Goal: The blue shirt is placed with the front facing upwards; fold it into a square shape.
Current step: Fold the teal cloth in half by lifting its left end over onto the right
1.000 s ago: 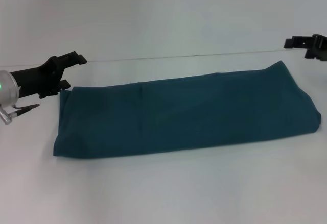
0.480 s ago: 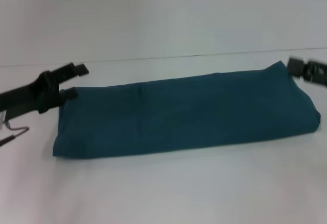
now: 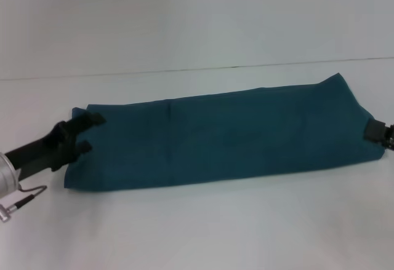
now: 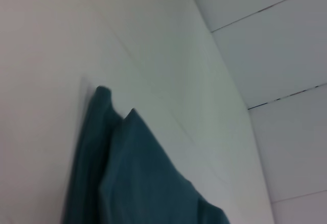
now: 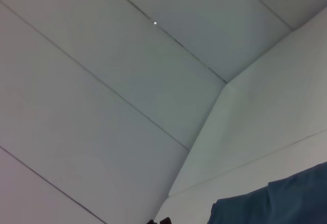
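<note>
The blue shirt (image 3: 221,135), folded into a long strip with its lettering hidden, lies across the white tabletop (image 3: 203,227). Left end effector (image 3: 86,131), fingers spread, at its left end. Right end effector (image 3: 378,131), cut off by the frame edge, at its right end; cannot tell its grip.

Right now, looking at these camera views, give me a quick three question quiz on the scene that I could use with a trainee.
1. True or false: the blue shirt lies folded into a long band on the white table.
2. Which gripper is at the band's left end in the head view?
A. left gripper
B. right gripper
C. neither
3. Fill in: the shirt's shape is not yet a ____.

Key
1. True.
2. A. The left gripper's open fingers sit at the left end; the right gripper is at the opposite end, at the picture's edge.
3. Square: it is a long strip running across the table.
</note>
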You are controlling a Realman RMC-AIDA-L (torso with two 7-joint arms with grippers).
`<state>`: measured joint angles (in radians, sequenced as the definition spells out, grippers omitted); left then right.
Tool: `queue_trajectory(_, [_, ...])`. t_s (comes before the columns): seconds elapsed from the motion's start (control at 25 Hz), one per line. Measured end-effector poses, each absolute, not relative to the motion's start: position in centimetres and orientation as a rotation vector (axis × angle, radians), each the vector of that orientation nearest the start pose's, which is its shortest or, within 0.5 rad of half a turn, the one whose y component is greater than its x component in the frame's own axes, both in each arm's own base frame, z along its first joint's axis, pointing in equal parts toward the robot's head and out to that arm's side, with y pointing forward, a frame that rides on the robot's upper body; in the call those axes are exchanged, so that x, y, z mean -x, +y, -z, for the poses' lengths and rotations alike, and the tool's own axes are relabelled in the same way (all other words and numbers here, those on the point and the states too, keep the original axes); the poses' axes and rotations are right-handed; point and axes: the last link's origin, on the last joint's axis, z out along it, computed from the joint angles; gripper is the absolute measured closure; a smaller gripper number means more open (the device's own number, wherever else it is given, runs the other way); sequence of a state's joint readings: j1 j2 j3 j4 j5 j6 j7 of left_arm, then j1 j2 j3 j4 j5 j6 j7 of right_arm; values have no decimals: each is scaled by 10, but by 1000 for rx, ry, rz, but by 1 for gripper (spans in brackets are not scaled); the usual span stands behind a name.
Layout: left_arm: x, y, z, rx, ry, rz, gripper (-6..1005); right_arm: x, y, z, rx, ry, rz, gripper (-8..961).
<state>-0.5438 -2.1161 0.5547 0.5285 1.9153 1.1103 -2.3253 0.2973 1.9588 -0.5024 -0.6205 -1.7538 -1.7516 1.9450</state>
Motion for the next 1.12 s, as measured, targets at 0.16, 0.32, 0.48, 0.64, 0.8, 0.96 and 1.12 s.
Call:
queue_trajectory(0.16, [306,366,16,-2115,2493,-1227,97,-331,271,-87,2147,1491,-1221,72])
queue_trajectory(0.32, [313,359,18,-2099,2519,-1208,97,-332,271,-87,2140,1494,-1216,72])
queue_trajectory(0.48, [328,347,15,-2058,2578,-1216,97,-333,271,-88,2128,1500,-1217,72])
queue_trajectory(0.64, [326,345,4,-2089,2520,-1254,97,-332,273,-89,2127,1500,-1223,72])
queue_trajectory(0.8, [304,348,-9,-2155,2338,-1311,98,-332,274,-88,2127,1507,-1223,71])
queue_trajectory(0.96, [292,353,-2,-2162,2289,-1273,98,-334,272,-87,2118,1514,-1222,71])
queue_trajectory(1.12, [293,358,9,-2142,2347,-1240,98,-334,271,-87,2118,1516,-1224,71])
